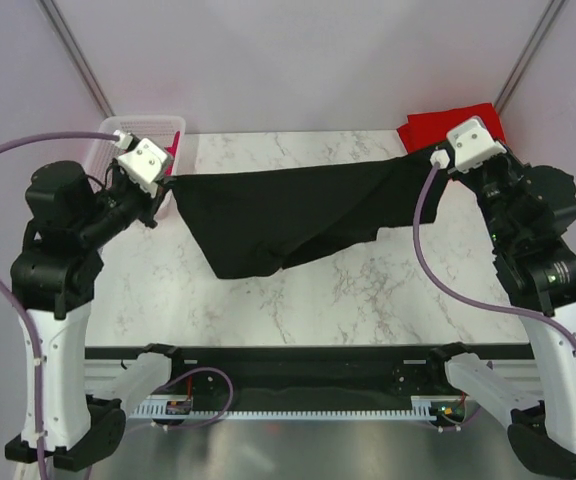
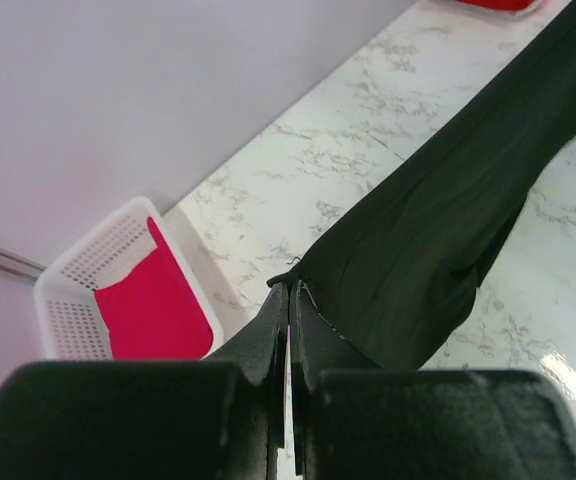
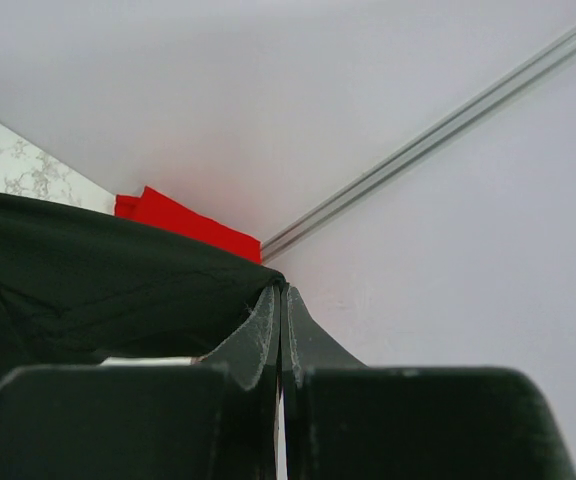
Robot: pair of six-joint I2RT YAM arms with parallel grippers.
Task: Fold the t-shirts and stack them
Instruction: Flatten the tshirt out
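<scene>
Tabletop (image 1: pixel 268 300) below black t-shirt (image 1: pixel 288 215); corners pinched: left fingers (image 2: pixel 271 335), right fingers (image 3: pixel 261 335).

Lab test cell: plain white walls with metal corner rails (image 1: pixel 76 55), marble-print table (image 1: pixel 298 290), two bench-bolted arms.

The black t-shirt (image 1: pixel 278 215) partly hides the red t-shirt (image 1: pixel 438 124).

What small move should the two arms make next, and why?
Probably draw both apart and higher, pulling the black t-shirt's edge taut before laying it on the marble table: it hangs between the shut jaws of the left arm and the right arm.
</scene>
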